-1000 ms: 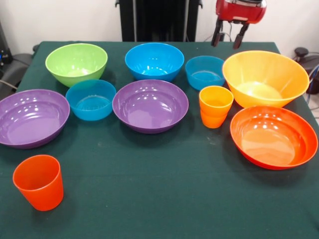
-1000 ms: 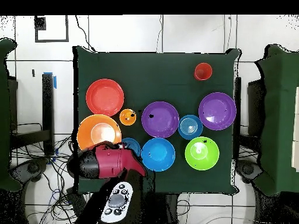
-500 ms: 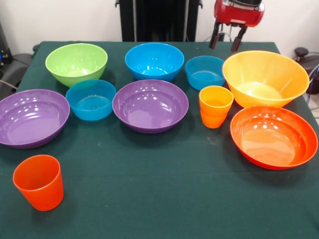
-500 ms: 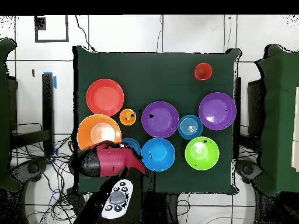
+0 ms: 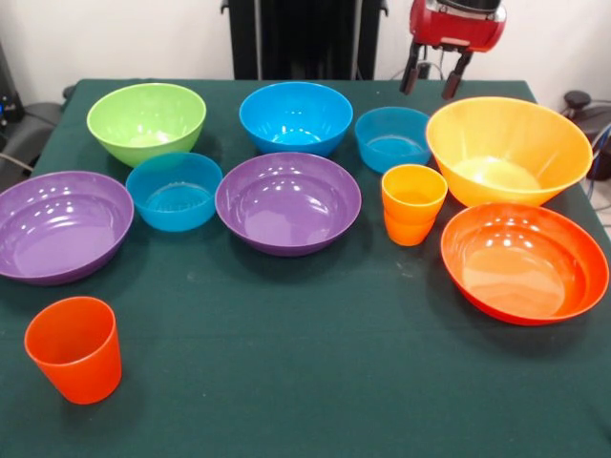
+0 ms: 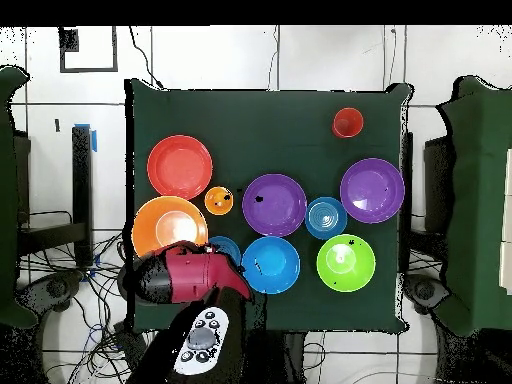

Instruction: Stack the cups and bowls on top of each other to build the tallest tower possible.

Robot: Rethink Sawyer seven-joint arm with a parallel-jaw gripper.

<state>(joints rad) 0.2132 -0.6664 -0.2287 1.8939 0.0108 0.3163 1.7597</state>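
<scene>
My gripper (image 5: 431,80) hangs open and empty above the table's far edge, between the small blue bowl (image 5: 392,136) and the big yellow-orange bowl (image 5: 506,148). In front of those stand the yellow-orange cup (image 5: 412,203) and the wide red-orange bowl (image 5: 523,260). Along the back are a medium blue bowl (image 5: 295,116) and a lime green bowl (image 5: 146,119). Two purple bowls (image 5: 288,200) (image 5: 62,224) flank a second small blue bowl (image 5: 175,189). The red-orange cup (image 5: 74,348) stands alone at the near left. The yellow-orange cup is two cups stacked one inside the other; every other piece sits separately on the cloth.
The green tablecloth (image 5: 315,363) has a wide bare strip along its near side. In the overhead view the red arm head (image 6: 185,275) covers part of the small blue bowl (image 6: 227,245) by the yellow-orange bowl (image 6: 165,222). Dark chairs (image 6: 480,200) flank the table.
The gripper has shifted slightly left in the front view, still open. No bowl or cup has moved.
</scene>
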